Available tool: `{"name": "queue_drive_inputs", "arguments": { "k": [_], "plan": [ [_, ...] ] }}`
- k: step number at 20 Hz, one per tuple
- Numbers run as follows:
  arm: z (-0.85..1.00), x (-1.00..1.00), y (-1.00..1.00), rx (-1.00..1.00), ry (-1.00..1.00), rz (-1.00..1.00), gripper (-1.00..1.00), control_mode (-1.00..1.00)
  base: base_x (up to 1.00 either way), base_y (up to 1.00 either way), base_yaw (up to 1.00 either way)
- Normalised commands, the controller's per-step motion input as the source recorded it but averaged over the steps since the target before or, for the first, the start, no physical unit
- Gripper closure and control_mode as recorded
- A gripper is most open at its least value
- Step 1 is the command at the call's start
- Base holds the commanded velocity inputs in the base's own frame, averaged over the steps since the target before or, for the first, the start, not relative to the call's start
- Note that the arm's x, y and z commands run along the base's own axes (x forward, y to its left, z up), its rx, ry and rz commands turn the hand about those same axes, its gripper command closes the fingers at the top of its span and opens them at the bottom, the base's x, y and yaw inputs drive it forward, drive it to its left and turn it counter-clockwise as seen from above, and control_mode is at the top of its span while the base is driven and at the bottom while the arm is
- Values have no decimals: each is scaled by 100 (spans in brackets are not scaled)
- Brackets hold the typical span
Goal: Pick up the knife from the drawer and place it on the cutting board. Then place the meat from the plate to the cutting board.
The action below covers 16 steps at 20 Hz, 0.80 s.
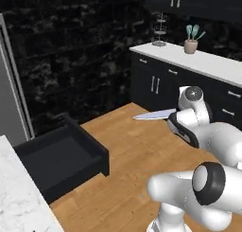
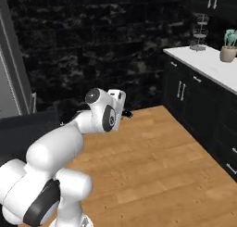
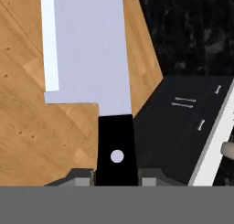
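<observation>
The end effector (image 3: 116,175) is clenched on the black handle of the knife (image 3: 89,49), the two finger tips pressing either side of the handle just below its rivet hole. In the hand view the blade runs straight out from the grip, so the knife's long axis continues the line of the hand itself, with the silver blade pointing away over the wooden floor (image 3: 27,127).

Going left to right in the left base view: the drawer (image 1: 66,155) stands pulled open at the left, below the pale marble table (image 1: 19,193); its dark inside looks bare, and the knife is clear of it. To the right of the drawer, over the middle of the floor, the blade tip of the knife (image 1: 153,114) points left, lying nearly level, with the handle hidden in the hand at the right. Beyond, along the far wall, a white table (image 1: 208,63) carries a tiered stand (image 1: 159,32) and a pot of utensils (image 1: 191,41).

The cutting board, the plate and the meat are out of sight here, so which way the board lies from the knife cannot be told. My judgement is that the carry turns on keeping the blade level and swinging it, tip leading, toward wherever the board stands.
</observation>
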Motion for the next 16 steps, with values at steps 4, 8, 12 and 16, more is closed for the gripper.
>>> {"name": "queue_drive_inputs", "arguments": {
  "k": [4, 8, 12, 16],
  "plan": [
    [0, 0, 0, 0, 0, 0, 100, 100, 0, 0, -100],
    [0, 0, 0, 0, 0, 0, 100, 100, 0, 0, -100],
    [0, 0, 0, 0, 0, 0, 100, 100, 0, 0, -100],
    [0, 0, 0, 0, 0, 0, 100, 100, 0, 0, -100]
  ]
}}
